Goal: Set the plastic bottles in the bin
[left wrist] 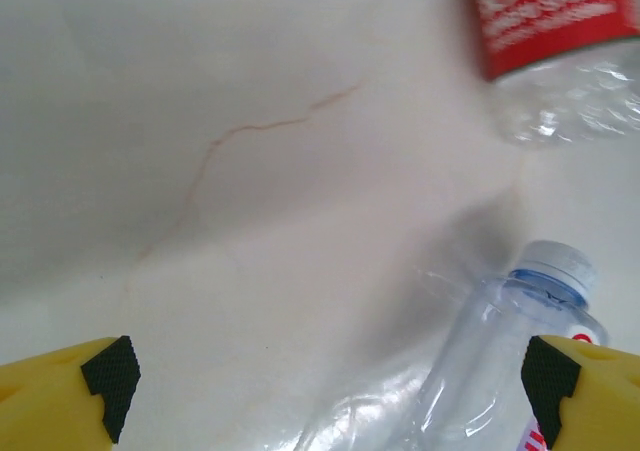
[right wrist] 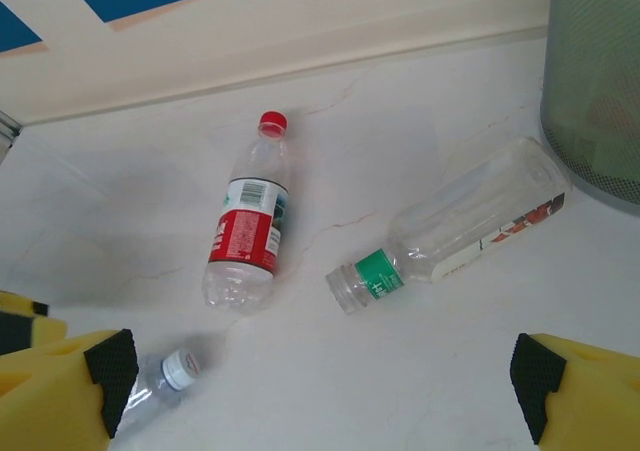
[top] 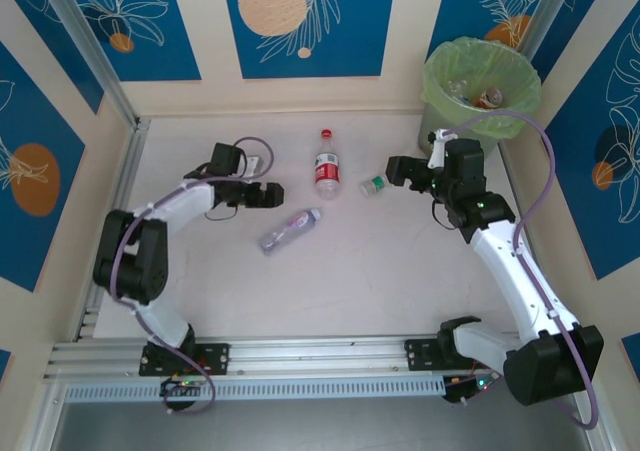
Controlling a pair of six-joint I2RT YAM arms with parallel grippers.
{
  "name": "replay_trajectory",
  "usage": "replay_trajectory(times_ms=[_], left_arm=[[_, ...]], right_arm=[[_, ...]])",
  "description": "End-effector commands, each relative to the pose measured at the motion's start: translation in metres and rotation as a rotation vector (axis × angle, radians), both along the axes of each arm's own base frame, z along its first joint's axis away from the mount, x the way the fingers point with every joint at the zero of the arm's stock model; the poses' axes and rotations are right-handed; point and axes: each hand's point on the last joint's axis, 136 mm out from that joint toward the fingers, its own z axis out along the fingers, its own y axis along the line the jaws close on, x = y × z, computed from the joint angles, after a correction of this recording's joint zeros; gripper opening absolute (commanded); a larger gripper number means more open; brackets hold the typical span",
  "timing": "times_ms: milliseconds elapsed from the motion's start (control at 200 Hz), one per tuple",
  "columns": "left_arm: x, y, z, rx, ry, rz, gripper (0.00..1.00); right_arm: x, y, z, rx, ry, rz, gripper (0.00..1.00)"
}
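Note:
Three plastic bottles lie on the white table. A red-capped, red-labelled one (top: 327, 167) (right wrist: 248, 221) (left wrist: 560, 31) is in the middle. A capless one with a green neck band (top: 373, 185) (right wrist: 460, 221) lies to its right. A clear one with a white cap (top: 289, 230) (left wrist: 510, 361) (right wrist: 172, 371) lies nearer the arms. My left gripper (top: 268, 195) (left wrist: 330, 386) is open just above the clear bottle, whose neck sits by the right finger (left wrist: 555, 381). My right gripper (top: 395, 171) (right wrist: 325, 386) is open and holds nothing, hovering beside the green-banded bottle. The bin (top: 480, 81) (right wrist: 600, 91) holds several bottles.
The bin stands in the back right corner against the blue-and-cream walls (top: 300, 21). A metal rail (top: 300, 356) runs along the near edge by the arm bases. Bare table lies in front of the clear bottle.

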Motion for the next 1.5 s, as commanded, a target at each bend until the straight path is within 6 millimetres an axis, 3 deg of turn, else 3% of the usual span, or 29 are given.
replay_trajectory(times_ms=[0,60,180,335,610,940,1215,1495], left_arm=[[-0.036,-0.011,0.018,0.155,-0.113,-0.124,1.00],[-0.058,-0.019,0.021,0.185,-0.150,-0.197,1.00],[-0.082,-0.012,0.007,0.367,-0.189,-0.284,1.00],[-0.114,-0.041,-0.015,0.470,-0.179,-0.513,1.00],[-0.145,-0.069,-0.048,0.475,-0.060,-0.672,1.00],[-0.139,-0.064,-0.070,0.607,-0.052,-0.684,0.99],[-0.145,-0.064,-0.075,0.591,-0.017,-0.691,0.86],[-0.138,-0.070,-0.058,0.557,-0.084,-0.667,0.66]], right_arm=[[0.004,0.001,0.004,0.007,-0.007,-0.017,0.98],[0.006,0.002,0.001,0.006,-0.001,-0.018,0.98],[0.011,0.005,-0.004,0.008,0.012,-0.016,0.98],[0.019,0.010,-0.003,0.013,0.022,-0.008,0.98],[0.023,0.013,-0.009,-0.009,0.038,0.000,0.98],[0.019,0.009,-0.015,-0.041,0.054,-0.015,0.98],[0.018,0.008,-0.016,-0.047,0.058,-0.019,0.98],[0.017,0.011,-0.016,-0.031,0.065,-0.017,0.98]])
